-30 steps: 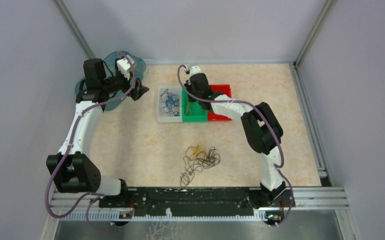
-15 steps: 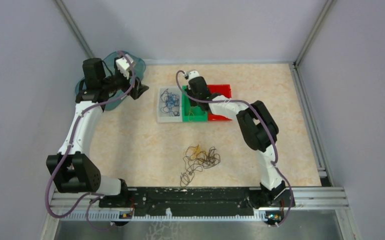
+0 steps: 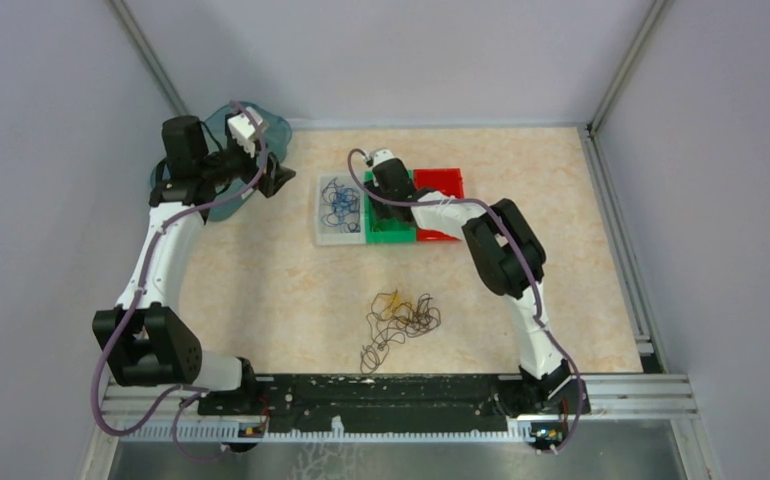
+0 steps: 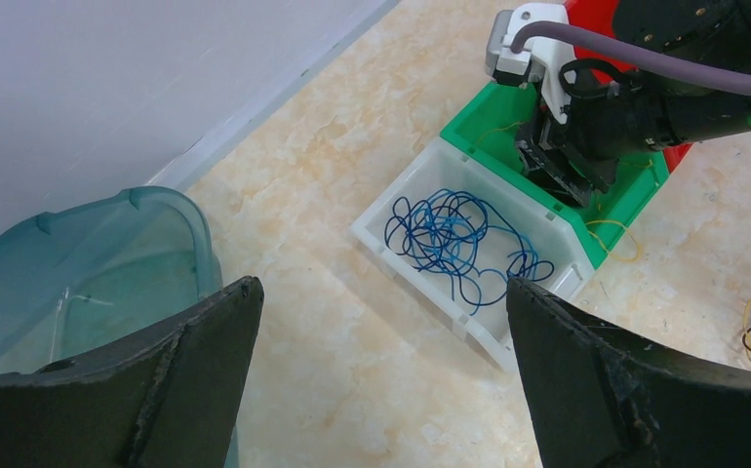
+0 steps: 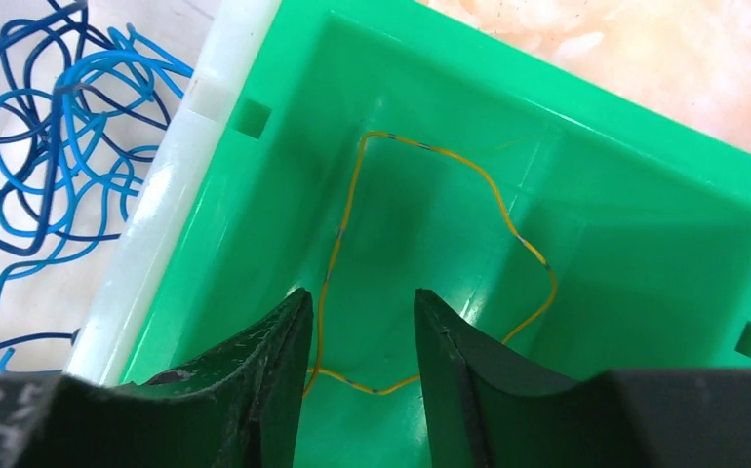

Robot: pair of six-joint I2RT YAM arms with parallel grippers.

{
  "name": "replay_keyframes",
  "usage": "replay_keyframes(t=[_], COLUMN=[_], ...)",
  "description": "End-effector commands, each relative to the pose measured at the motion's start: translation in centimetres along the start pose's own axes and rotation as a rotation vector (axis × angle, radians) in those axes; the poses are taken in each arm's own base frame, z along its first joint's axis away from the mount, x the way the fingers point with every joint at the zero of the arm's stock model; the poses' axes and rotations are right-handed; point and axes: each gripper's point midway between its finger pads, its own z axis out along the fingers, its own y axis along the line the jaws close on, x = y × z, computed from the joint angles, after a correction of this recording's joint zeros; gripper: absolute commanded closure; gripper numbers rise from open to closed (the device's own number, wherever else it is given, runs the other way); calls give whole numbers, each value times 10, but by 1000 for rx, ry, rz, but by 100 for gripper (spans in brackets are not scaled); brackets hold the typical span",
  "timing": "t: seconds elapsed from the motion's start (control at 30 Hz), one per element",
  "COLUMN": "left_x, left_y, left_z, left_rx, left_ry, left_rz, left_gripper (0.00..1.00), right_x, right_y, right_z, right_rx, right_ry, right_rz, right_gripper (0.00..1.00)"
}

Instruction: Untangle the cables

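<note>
Cables (image 3: 398,320) lie tangled on the table (image 3: 261,290), nearer its front edge than the right gripper (image 5: 357,297), which is partly spread and empty over the green bin (image 5: 645,244). Left gripper (image 4: 379,285), spread wide, stands farther off.

Bright, even light casts faint shadows; the green bin (image 5: 645,195) gleams, and the near right tool (image 5: 359,302) blurs softly.

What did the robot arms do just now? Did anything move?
The right gripper moved lower over the green bin. Its jaws now stand apart above a yellow wire lying in that bin; the earlier pictures cannot show whether it was dropped. The left gripper, the blue wires and the dark tangle stayed put.
</note>
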Motion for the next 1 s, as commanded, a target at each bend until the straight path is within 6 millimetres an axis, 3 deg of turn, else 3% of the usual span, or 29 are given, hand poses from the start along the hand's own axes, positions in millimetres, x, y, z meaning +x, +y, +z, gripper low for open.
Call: replay_keyframes(t=[0.0,0.27,0.47,0.6,0.67,0.73,0.83,0.97], left_x=[-12,-18,-20,-13,-6,4,29,63], left_y=[-5,-8,-11,-29,-49,-69,-102,-159], left_z=[-5,-12,-14,-14,-16,-17,-10,5], left_rx=[19,14,27,129,230,312,390,506], left_ry=[-47,-59,-62,-47,-48,-35,39,170], left_rz=[6,21,25,17,13,-3,27,74], left_gripper=[1,1,1,0,1,2,4,4], right_x=[-86,-123,-130,-128,-117,-110,-71,-4], right_y=[0,1,-4,-2,3,8,18,30], right_z=[-45,-81,-104,-135,-153,-184,-205,-222], right_rx=[-15,-36,-31,-72,-116,-180,-248,-304], right_ry=[-183,-248,-260,-290,-296,-336,-338,-282], right_rz=[39,71,85,89,104,140,180,225], right_gripper=[55,54,54,53,51,50,49,49])
